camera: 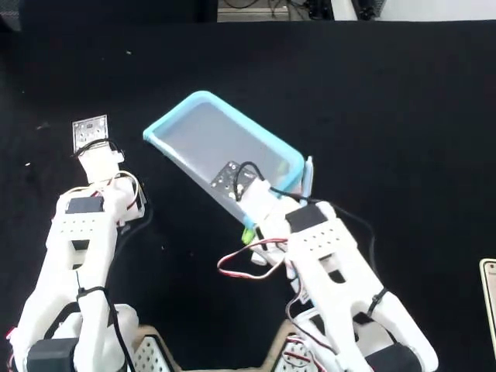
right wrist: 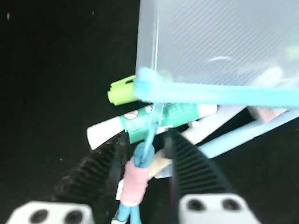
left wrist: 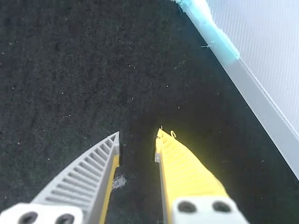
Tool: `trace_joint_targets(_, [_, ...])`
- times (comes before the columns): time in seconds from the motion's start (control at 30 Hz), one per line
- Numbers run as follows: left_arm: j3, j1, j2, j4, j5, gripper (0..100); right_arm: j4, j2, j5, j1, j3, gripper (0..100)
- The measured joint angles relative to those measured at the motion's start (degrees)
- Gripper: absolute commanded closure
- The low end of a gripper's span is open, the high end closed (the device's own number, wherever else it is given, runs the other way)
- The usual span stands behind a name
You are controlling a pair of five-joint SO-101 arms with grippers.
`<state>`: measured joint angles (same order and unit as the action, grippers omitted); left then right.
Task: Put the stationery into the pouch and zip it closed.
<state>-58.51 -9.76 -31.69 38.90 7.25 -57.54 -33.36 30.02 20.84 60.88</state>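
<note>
The translucent pouch with light-blue zip trim lies tilted at the table's middle. In the right wrist view, its open end has stationery sticking out: a green-capped marker, a white-and-green stick, and a pale blue pen. My right gripper is at that near edge. Its black fingers stand open on either side of the blue zipper pull with its pink bead. My left gripper stands left of the pouch, slightly open over bare cloth, holding nothing.
Black cloth covers the table. The pouch's side edge runs close beside my left gripper. A pale object sits at the right edge. Red and white cables loop beside the right arm.
</note>
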Motion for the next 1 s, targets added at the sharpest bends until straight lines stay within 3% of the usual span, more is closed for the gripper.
trace_joint_targets(0.23, [0.0,0.0,0.0,0.0,0.0,87,0.0,0.0,0.6,-1.5,0.0,95.6])
trace_joint_targets(0.43, [0.0,0.0,0.0,0.0,0.0,87,0.0,0.0,0.6,-1.5,0.0,87.1])
trace_joint_targets(0.83, [0.0,0.0,0.0,0.0,0.0,87,0.1,0.0,0.8,-1.5,0.4,90.0])
trace_joint_targets(1.0, [0.0,0.0,0.0,0.0,0.0,87,5.1,-0.1,0.8,-1.5,4.7,90.0])
